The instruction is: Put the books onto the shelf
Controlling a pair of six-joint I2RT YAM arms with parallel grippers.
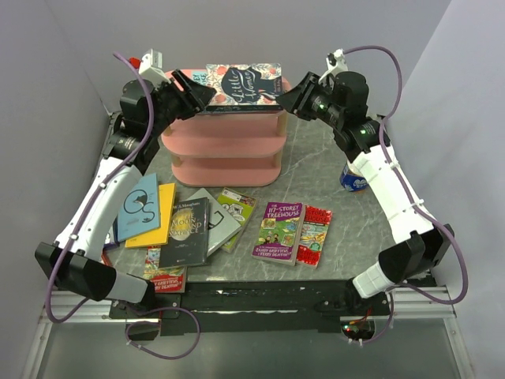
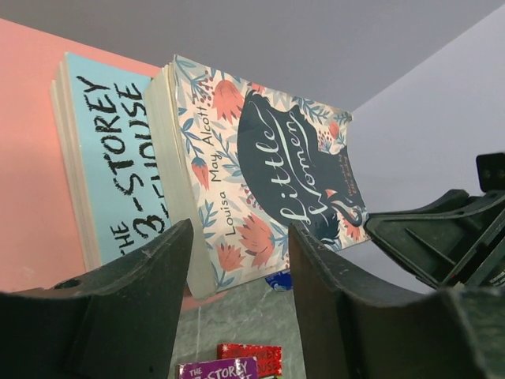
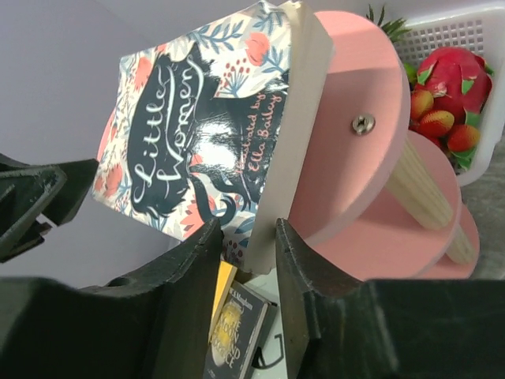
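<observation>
1. The Little Women book [image 1: 245, 83] lies on the shelf's [image 1: 229, 150] top board, partly covering a light blue book [image 2: 102, 158].
2. My left claw [image 2: 241, 227] is half-open at its corner and grips nothing. My right claw [image 3: 245, 225] straddles its edge; I cannot tell whether it pinches.
3. I'd square the book gently, keeping it fully on the board.

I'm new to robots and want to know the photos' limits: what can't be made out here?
Top view: the left arm covers part of a red book.
Top view: the right arm hides most of a blue container.
Left wrist: a finger hides the light blue book's lower title.
Right wrist: the frame edge cuts off the fruit basket.
Wrist views: whether the fingers pinch Little Women is unclear.
</observation>
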